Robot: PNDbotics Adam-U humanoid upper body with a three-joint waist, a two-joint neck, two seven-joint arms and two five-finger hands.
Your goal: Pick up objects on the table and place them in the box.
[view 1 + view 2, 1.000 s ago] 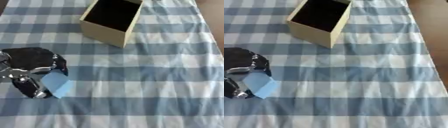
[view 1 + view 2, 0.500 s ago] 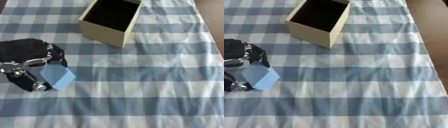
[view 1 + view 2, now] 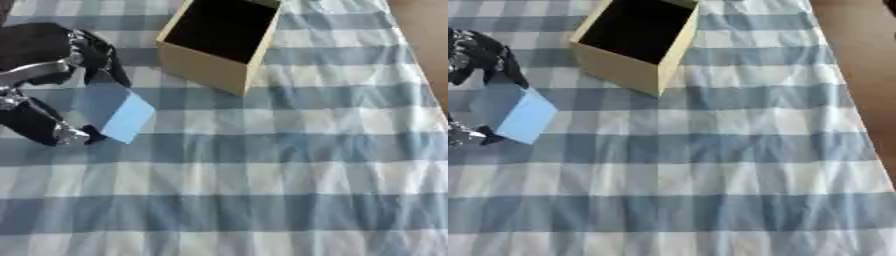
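Left eye view: the left hand [image 3: 39, 75] comes in from the left edge and carries a light blue block [image 3: 114, 112], with dark fingers [image 3: 98, 55] curled over its upper edge and the thumb [image 3: 44, 127] under its lower left corner, so the block is pinched between them. The block is tilted, its paler face turned toward the lower right. It appears to be held clear of the blue-and-white checked cloth on the bench [image 3: 289, 190], though how high cannot be told. The open cream box [image 3: 220, 45] stands up and to the right of the block, near it but apart, with a strip of cloth showing between them. Its dark mouth faces up and its long axis runs from lower left to upper right. The nearest wall of the box is the tall pale one facing the hand, so I judge the coming move must lift the block over that rim and carry it up and right before the fingers let go.

Right eye view: the same hand [image 3: 474, 55] is cut by the left edge, and the block [image 3: 518, 115] sits lower left of the box [image 3: 636, 42], again not touching it. Only a bit of the right hand shows, at the top right edge of this view, so the left hand is the only one near the box. No other loose object shows on the cloth.
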